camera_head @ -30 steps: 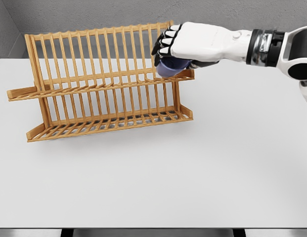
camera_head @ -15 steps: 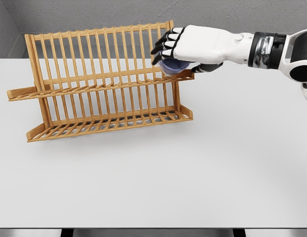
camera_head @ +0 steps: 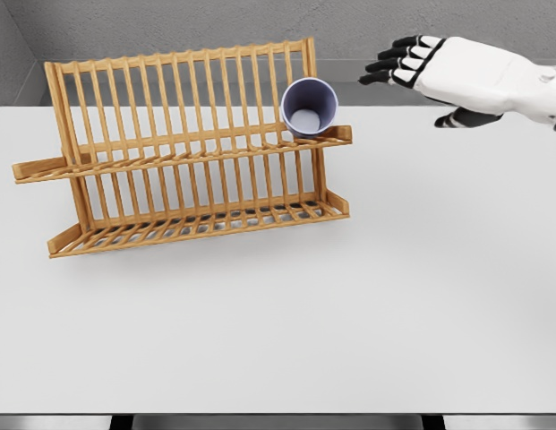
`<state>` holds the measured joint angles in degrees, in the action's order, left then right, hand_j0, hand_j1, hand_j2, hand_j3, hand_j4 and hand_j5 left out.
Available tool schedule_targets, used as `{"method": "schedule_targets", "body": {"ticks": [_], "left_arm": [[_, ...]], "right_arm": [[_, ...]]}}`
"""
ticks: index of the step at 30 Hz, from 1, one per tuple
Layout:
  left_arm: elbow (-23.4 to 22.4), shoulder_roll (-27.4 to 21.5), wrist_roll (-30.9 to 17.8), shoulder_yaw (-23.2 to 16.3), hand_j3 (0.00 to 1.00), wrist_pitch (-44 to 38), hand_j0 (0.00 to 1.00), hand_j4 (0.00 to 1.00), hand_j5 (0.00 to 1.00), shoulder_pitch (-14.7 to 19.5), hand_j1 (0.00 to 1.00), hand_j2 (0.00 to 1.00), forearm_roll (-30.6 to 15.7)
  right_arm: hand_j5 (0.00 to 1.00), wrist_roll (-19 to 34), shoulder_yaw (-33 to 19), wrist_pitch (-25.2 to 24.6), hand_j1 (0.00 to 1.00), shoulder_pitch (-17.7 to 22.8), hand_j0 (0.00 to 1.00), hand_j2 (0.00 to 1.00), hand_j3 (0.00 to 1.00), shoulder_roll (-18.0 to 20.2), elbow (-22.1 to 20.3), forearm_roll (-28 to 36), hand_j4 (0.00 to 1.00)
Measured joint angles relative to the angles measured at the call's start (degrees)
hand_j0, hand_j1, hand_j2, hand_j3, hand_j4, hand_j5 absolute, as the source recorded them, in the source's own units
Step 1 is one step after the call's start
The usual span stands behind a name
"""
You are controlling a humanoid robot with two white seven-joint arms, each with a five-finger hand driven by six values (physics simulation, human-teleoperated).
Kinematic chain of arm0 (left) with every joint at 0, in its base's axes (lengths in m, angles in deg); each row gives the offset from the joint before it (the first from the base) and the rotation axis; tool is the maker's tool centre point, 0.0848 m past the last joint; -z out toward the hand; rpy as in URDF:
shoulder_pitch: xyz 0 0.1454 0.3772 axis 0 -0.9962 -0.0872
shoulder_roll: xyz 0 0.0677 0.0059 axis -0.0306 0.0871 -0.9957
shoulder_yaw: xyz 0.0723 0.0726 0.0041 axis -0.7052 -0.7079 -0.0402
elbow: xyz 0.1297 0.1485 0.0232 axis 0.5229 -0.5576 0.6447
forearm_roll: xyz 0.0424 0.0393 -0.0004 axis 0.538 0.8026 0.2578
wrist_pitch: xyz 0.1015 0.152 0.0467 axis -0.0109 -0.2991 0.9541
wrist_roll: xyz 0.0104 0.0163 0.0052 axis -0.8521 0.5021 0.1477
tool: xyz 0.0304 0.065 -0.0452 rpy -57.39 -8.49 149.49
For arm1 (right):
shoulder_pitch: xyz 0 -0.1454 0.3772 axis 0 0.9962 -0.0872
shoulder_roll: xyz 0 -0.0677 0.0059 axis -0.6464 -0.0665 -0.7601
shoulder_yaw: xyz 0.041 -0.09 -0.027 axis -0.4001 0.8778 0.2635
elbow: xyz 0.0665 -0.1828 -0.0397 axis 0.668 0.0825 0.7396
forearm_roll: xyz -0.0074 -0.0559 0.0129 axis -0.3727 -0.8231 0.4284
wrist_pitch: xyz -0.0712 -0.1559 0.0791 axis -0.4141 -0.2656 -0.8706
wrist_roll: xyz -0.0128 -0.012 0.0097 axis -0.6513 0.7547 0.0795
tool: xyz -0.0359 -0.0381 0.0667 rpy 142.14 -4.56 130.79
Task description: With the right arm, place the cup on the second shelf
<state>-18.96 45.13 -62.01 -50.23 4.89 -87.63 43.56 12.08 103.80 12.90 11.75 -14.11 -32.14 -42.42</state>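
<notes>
A lavender cup (camera_head: 310, 107) stands upright on the upper shelf of the wooden dish rack (camera_head: 183, 148), at the shelf's right end, its open mouth facing me. It leans against the rack's back slats. My right hand (camera_head: 412, 63) hovers off to the right of the cup, well apart from it and slightly higher, with its dark-tipped fingers (camera_head: 391, 64) spread and nothing in them. The left arm does not show.
The rack stands on a white table (camera_head: 349, 313) toward its back left. A grey wall runs behind the table, and the table's front edge lies near the bottom of the view.
My right hand has let go of the cup, opened, and pulled back to the right and up. The cup now rests uncovered on the upper shelf.
</notes>
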Motion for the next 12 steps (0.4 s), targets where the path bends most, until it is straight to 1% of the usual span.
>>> {"method": "schedule_targets", "body": {"ticks": [2,4,6,7,9,12], "left_arm": [[0.01,0.00,0.00,0.00,1.00,0.00,1.00,1.00,1.00,0.00,1.00,1.00,0.00],[0.00,0.00,0.00,-0.02,1.00,0.00,1.00,1.00,1.00,0.00,1.00,1.00,0.02],[-0.01,0.00,0.00,-0.01,1.00,0.00,1.00,1.00,1.00,0.00,1.00,1.00,0.03],[0.01,0.00,0.00,0.01,1.00,0.00,1.00,1.00,1.00,0.00,1.00,1.00,0.00],[0.00,0.00,0.00,0.00,1.00,0.00,1.00,1.00,1.00,0.00,1.00,1.00,0.00],[0.00,0.00,-0.01,0.00,1.00,0.04,1.00,1.00,1.00,0.00,1.00,1.00,-0.13]], "right_arm": [[1.00,-0.02,-7.87,1.02,1.00,2.37,1.00,1.00,1.00,-1.39,-0.57,0.07,1.00],[1.00,-0.03,-12.11,1.55,1.00,6.94,1.00,1.00,1.00,-2.38,-1.21,0.11,1.00],[1.00,-0.04,-14.30,1.82,1.00,11.25,1.00,1.00,1.00,-3.04,-1.99,0.11,1.00],[1.00,-0.01,-14.90,1.98,1.00,14.50,1.00,1.00,1.00,-3.60,-2.57,-0.04,1.00],[1.00,-0.02,-15.64,2.06,1.00,16.35,1.00,1.00,1.00,-4.88,-3.46,0.01,1.00],[1.00,-0.02,-16.38,2.11,1.00,17.32,1.00,1.00,1.00,-5.73,-4.04,0.01,1.00]]}}
